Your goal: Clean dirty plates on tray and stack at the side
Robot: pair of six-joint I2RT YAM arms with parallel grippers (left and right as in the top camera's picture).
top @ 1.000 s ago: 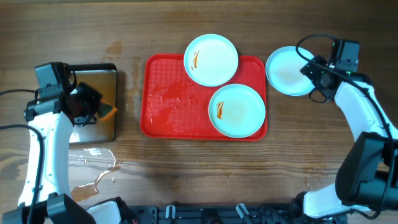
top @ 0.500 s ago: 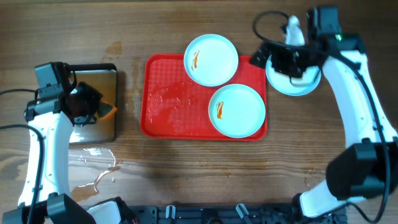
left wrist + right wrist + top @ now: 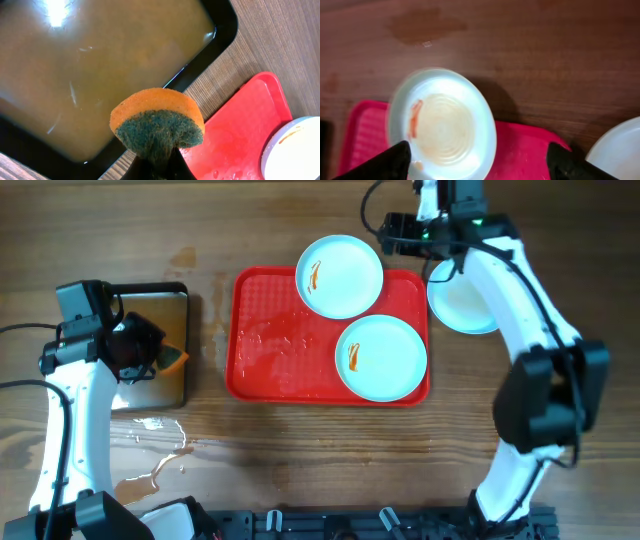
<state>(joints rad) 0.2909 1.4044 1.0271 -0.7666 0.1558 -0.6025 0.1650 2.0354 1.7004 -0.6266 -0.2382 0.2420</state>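
Observation:
Two plates with orange-red smears sit on the red tray (image 3: 270,340): one at its back edge (image 3: 340,275), also in the right wrist view (image 3: 442,125), and one at the front right (image 3: 381,357). A third plate (image 3: 465,302) lies on the table right of the tray. My right gripper (image 3: 392,232) is open and empty, hovering near the back plate's right rim (image 3: 475,160). My left gripper (image 3: 150,355) is shut on an orange and green sponge (image 3: 157,122), held over the black-rimmed pan (image 3: 155,345).
The pan (image 3: 100,65) holds murky water. Water puddles (image 3: 160,450) lie on the wooden table in front of the pan. The tray's left half is wet. A dark stain (image 3: 425,25) marks the table behind the back plate.
My right arm has swung from the plate on the table leftward and back, to beside the back plate on the tray. The left arm and sponge have not moved.

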